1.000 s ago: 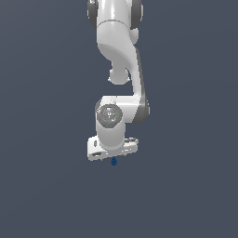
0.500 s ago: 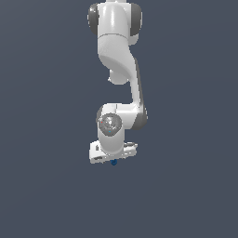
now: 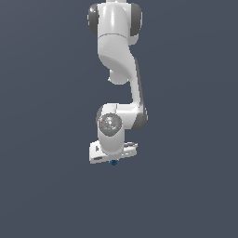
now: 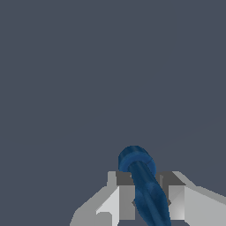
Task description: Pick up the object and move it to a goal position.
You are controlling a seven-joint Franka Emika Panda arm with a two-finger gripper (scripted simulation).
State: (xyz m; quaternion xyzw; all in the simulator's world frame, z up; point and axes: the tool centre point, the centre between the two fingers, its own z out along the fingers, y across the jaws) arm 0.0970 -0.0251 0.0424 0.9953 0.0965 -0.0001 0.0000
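The white tool [image 4: 143, 201] of the robot is closed on the dark blue, glossy, elongated object [image 4: 143, 185], which sits between its two grey fingers [image 4: 126, 201]. The grip looks narrow, so the object could slip out during the transport – a fast move would cause it. In the exterior view the object [image 3: 114, 162] is only a tiny blue dot under the tool [image 3: 113, 160] – only the wrist view shows its long shape and the fingers around it.

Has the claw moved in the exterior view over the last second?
Yes. The claw has drifted slightly downward, judged against the picture frame. There is no fixed landmark. The blue object stays clamped in it.
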